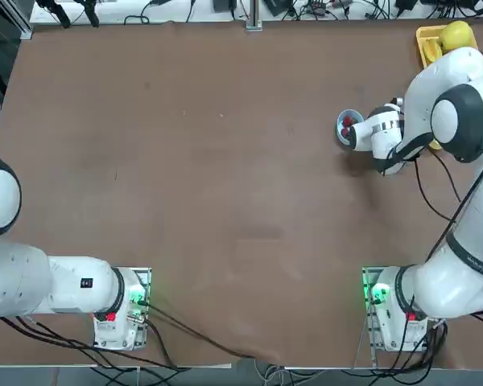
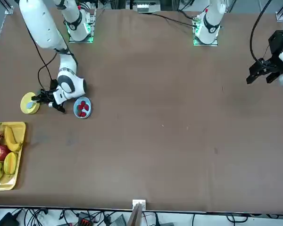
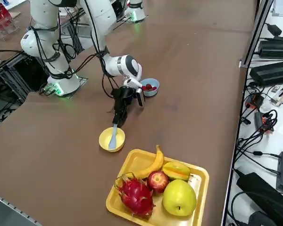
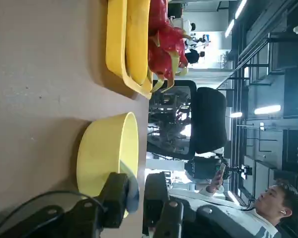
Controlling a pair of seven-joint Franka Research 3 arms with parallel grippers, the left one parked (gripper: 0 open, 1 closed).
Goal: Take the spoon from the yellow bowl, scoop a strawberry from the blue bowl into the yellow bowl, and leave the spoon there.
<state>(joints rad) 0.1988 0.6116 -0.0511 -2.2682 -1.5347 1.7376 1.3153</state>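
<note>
— Right wrist view: how is the gripper (image 4: 136, 191) seen?

— It is seen low at the rim of the yellow bowl (image 4: 102, 153). Its fingers (image 4: 114, 191) are set on either side of the spoon (image 4: 132, 194). A sliver of light is left between the handle and one finger, so the jaws are read as slightly parted and not clamped.

— Where is the spoon placed?

— From the right side it is shown lying in the yellow bowl, with its scoop end down on the bowl's floor. Its handle is tilted up over the rim, into the gripper.

— And the blue bowl (image 3: 151, 92)?

— It is found just beyond the wrist, on the far side of the gripper from the yellow bowl. The two bowls are set apart. Several strawberries (image 3: 149, 87) are held in it.

— What else is pictured?

— A yellow tray (image 3: 132, 160) is set near the yellow bowl, at the corner of the brown table (image 3: 188, 70). On it a banana, an apple, a dragon fruit and two yellow-green fruits are laid. Through the wrist camera a seated person is glimpsed in the room beyond the table.
</note>
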